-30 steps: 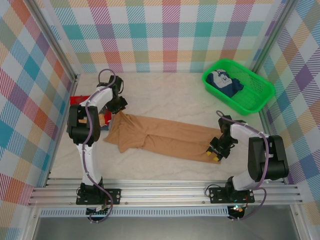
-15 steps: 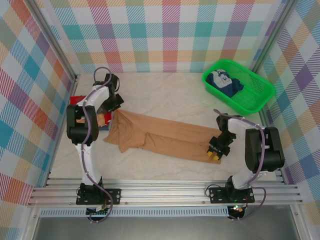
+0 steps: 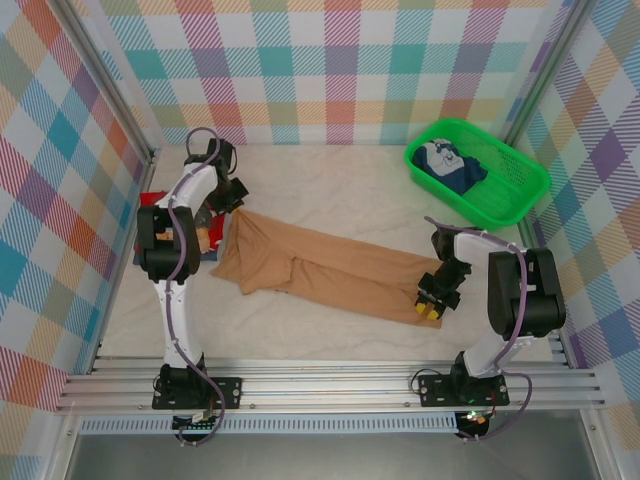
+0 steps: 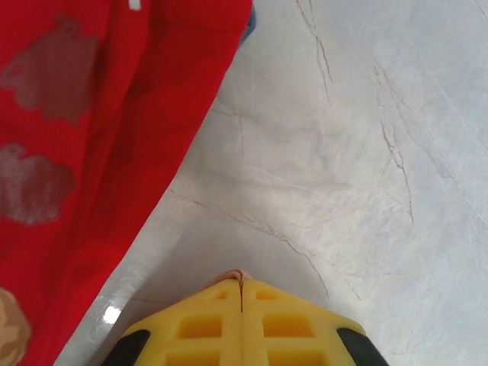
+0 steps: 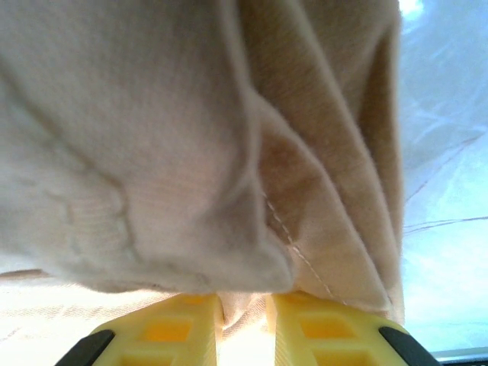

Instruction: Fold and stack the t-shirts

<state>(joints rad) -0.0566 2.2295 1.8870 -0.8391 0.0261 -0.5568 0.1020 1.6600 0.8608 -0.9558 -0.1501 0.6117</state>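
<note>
Pale marbled table (image 3: 350,190); tan trousers (image 3: 320,265) stretched long. Left gripper (image 4: 242,286) pinched shut on their corner, red shirt (image 4: 76,114) left of fingers; right gripper (image 5: 244,305) narrow, clamping hem. Lift both ends level, taut.

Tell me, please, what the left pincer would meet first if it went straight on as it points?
Probably the bare tabletop; the red t-shirt lies beside that line, though depth is unclear.
</note>
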